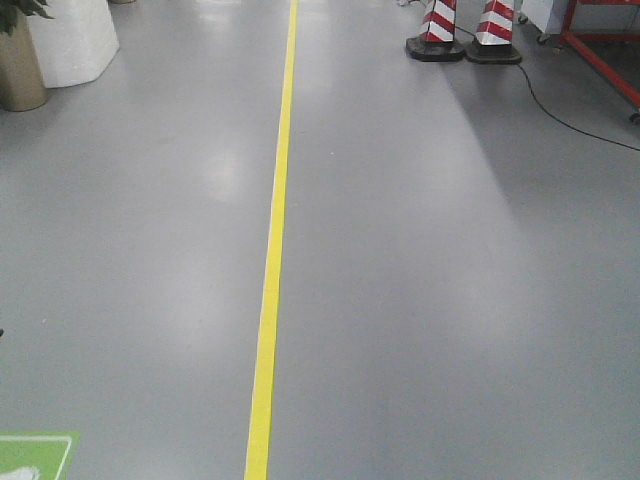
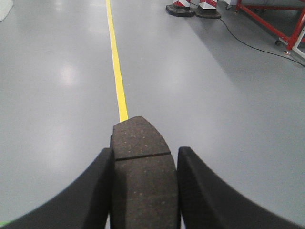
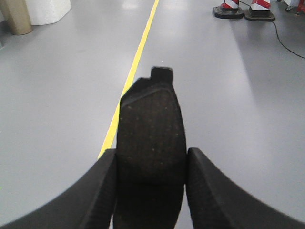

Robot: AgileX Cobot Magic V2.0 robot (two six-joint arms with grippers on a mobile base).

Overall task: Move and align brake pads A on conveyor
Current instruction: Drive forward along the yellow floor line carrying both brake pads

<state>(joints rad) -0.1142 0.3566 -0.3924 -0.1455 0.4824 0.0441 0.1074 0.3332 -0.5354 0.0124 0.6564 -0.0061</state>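
My left gripper [image 2: 145, 164] is shut on a dark grey brake pad [image 2: 140, 138] with a centre groove; the pad sticks out forward between the two black fingers, above the grey floor. In the right wrist view my right gripper [image 3: 151, 164] is shut on a second brake pad [image 3: 151, 119], darker, with a notched backing tab at its far end. Both pads are carried in the air. The conveyor belt is out of view. Neither gripper shows in the front view.
A yellow floor line [image 1: 273, 250] runs straight ahead over grey floor. Two red-and-white striped cones [image 1: 462, 30] stand at the far right, next to a red frame [image 1: 600, 50] and a black cable [image 1: 570, 115]. A white block [image 1: 70, 40] and planter [image 1: 18, 60] stand far left.
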